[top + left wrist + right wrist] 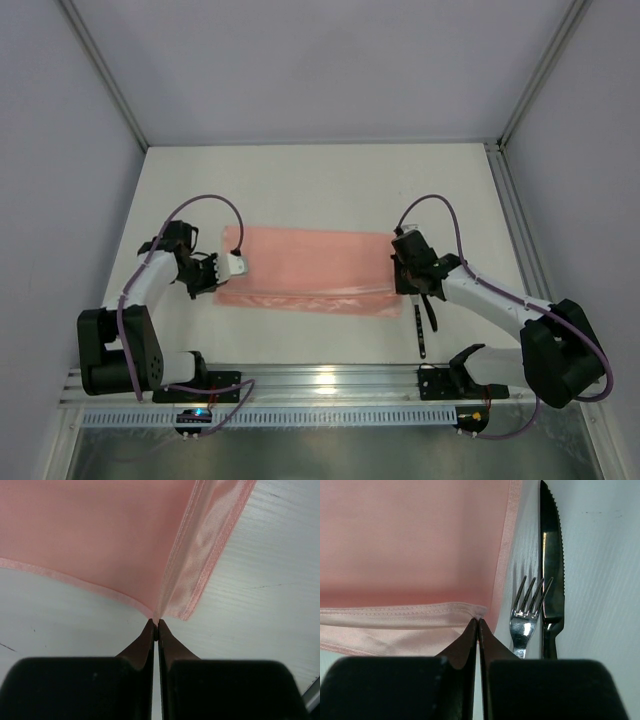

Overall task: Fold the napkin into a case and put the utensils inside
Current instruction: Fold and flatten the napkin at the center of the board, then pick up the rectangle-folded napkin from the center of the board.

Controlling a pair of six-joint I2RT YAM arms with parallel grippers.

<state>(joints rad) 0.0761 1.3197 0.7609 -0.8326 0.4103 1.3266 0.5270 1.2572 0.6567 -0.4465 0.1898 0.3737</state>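
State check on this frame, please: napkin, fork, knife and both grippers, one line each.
napkin: lying flat on the table as a long band, layers doubled along one long edge, not yet a case.
fork: lying on the table beside the napkin's edge, outside the cloth.
knife: lying alongside the fork, outside the cloth.
left gripper: fingers shut on a napkin corner.
right gripper: fingers shut on a napkin corner.

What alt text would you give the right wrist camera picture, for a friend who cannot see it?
The right gripper, shut, pinches a corner of the folded salmon-pink napkin that fills the upper left. To the right of the cloth, a fork and a serrated knife lie side by side on the white table.
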